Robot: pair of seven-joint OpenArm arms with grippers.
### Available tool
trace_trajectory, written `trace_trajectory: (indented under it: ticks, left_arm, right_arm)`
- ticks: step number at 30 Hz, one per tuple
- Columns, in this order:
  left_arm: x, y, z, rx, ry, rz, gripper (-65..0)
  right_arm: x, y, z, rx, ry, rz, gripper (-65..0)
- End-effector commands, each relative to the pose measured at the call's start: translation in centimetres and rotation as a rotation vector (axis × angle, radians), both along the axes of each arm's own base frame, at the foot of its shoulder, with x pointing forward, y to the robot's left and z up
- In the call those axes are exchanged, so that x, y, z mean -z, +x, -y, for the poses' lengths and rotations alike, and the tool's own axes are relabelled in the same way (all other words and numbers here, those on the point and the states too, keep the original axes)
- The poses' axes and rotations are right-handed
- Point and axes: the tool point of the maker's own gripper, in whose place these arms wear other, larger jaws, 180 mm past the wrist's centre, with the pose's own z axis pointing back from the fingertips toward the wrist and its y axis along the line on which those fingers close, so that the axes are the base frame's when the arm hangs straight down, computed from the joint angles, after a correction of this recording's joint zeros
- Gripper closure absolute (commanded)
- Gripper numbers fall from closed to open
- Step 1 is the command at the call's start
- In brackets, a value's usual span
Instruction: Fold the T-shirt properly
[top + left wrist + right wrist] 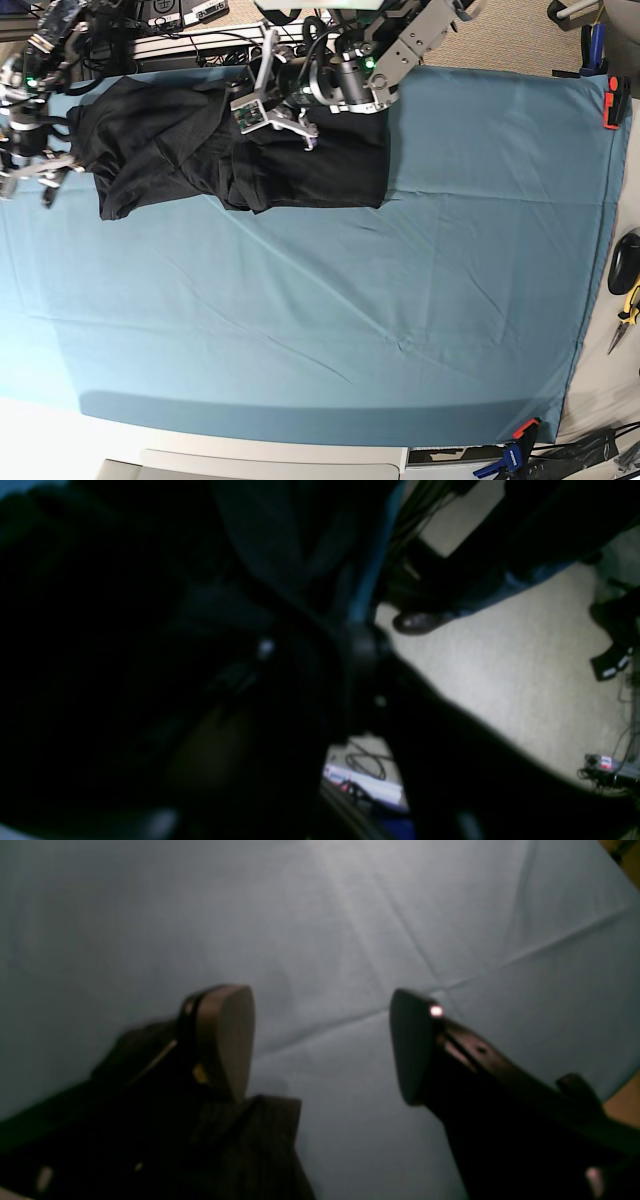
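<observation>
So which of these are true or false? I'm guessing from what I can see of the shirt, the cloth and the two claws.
1. The T-shirt lies near the far edge of the teal cloth. True.
2. The shirt is spread in the middle of the cloth. False: it is bunched at the far left.
3. The right gripper has its jaws apart with nothing between them. True.
4. The left gripper is far from the shirt. False: it is over it.
5. The cloth is red. False: it is teal.

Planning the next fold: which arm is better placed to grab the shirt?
Probably the left gripper: it hangs directly over the T-shirt. The right gripper, jaws open, sits off the shirt's end above the teal cloth.
</observation>
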Motion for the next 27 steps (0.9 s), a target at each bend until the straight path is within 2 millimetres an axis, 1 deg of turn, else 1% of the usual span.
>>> trace_trajectory:
  ticks: [1, 3, 5, 6, 8, 13, 16, 19, 27]
  left_arm:
    - [-1.3, 0.2, 0.5, 0.001, -0.048, 0.017, -26.3]
    - [-1.0, 0.1, 0.2, 0.002, -0.038, 0.016, -30.5]
    - [-0.8, 0.0, 0.0, 0.002, -0.030, 0.014, -32.3]
    - [-0.7, 0.1, -0.1, -0.004, -0.030, 0.012, -32.2]
    - [-0.8, 0.1, 0.0, -0.004, -0.031, 0.013, -32.2]
    - [-0.7, 0.0, 0.0, -0.005, -0.030, 0.012, -32.2]
    - [-0.6, -0.1, -0.1, -0.006, -0.029, 0.009, -32.2]
    - [-0.6, -0.2, 0.0, -0.006, -0.029, 0.008, -32.2]
    - [-0.6, -0.2, 0.0, -0.006, -0.030, 0.008, -32.2]
  right_arm:
    - [-1.2, 0.3, 1.2, 0.017, -0.002, 0.042, -42.1]
    - [0.2, 0.1, 2.5, 0.056, 0.113, 0.055, -42.1]
    - [2.5, 0.1, 2.7, 0.049, 0.253, 0.046, -42.1]
    - [3.7, 0.3, 2.4, 0.032, 0.325, 0.034, -42.1]
    - [5.9, 0.7, 1.0, -0.035, 0.470, 0.008, -42.1]
    - [9.6, 0.2, -1.7, -0.143, 0.714, -0.026, -42.1]
    - [11.1, -0.4, -3.0, -0.189, 0.798, -0.084, -42.1]
    - [11.8, -0.7, -4.2, -0.236, 0.829, -0.130, -42.1]
    - [13.4, -0.3, -8.3, -0.356, 0.856, -0.244, -42.0]
